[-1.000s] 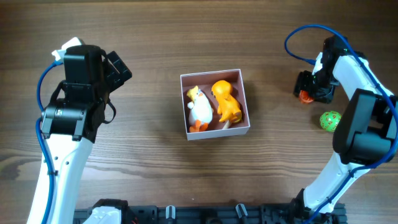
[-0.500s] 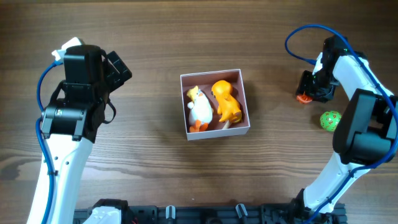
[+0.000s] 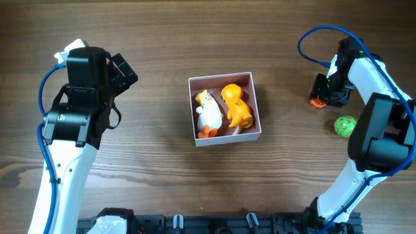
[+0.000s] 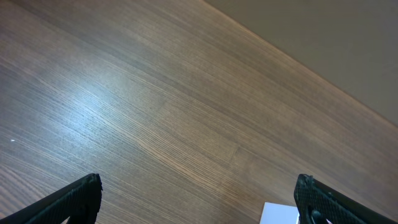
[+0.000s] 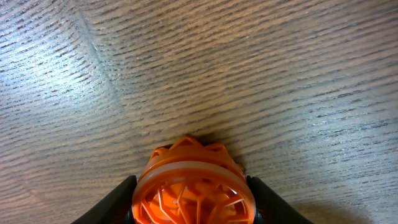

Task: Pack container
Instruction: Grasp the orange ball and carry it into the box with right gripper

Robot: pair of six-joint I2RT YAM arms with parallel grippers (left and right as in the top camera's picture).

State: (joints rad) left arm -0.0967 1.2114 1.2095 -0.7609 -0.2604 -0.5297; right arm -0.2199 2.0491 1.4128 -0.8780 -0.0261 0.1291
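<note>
The container (image 3: 255, 97), a square white-walled box with a pink-brown inside, sits mid-table and holds a white duck toy (image 3: 208, 114) and an orange toy (image 3: 236, 107). A corner of the container shows in the left wrist view (image 4: 278, 214). My right gripper (image 3: 323, 96) is at the far right of the table, shut on an orange round latticed toy (image 5: 194, 191) that rests against the wood; both fingers press its sides. My left gripper (image 4: 199, 199) is open and empty, raised above the table's left side.
A green ball with coloured spots (image 3: 345, 125) lies on the table just below my right gripper. A blue cable loops above the right arm (image 3: 312, 39). The table's far edge shows in the left wrist view (image 4: 298, 56).
The right gripper closed on the orange toy between one second ago and half a second ago. Nothing has visibly moved since. The left arm is still.
</note>
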